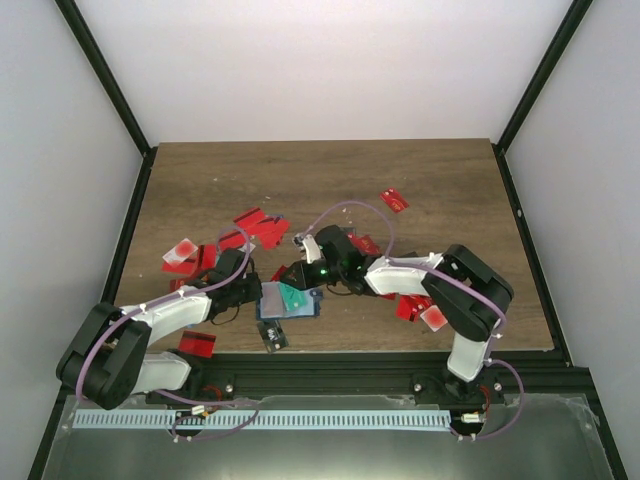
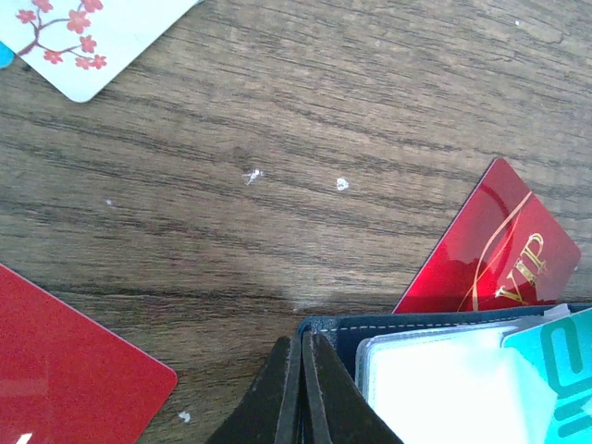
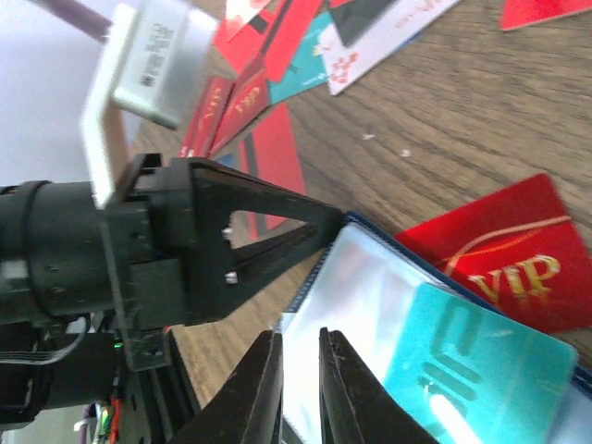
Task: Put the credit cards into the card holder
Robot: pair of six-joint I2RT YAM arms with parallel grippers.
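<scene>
From above, the table had bare wood at the back; red credit cards lay round the middle. The open blue card holder sat near the front edge, the left arm and right arm bent in to it. Left wrist view: the left fingers were clenched on its edge. Right wrist view: the right fingers were nearly together over its clear pocket; a grip could not be told

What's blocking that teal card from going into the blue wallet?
Nothing visible. The teal card already lies on a clear pocket of the open wallet, whose edge the left gripper pinches.
</scene>
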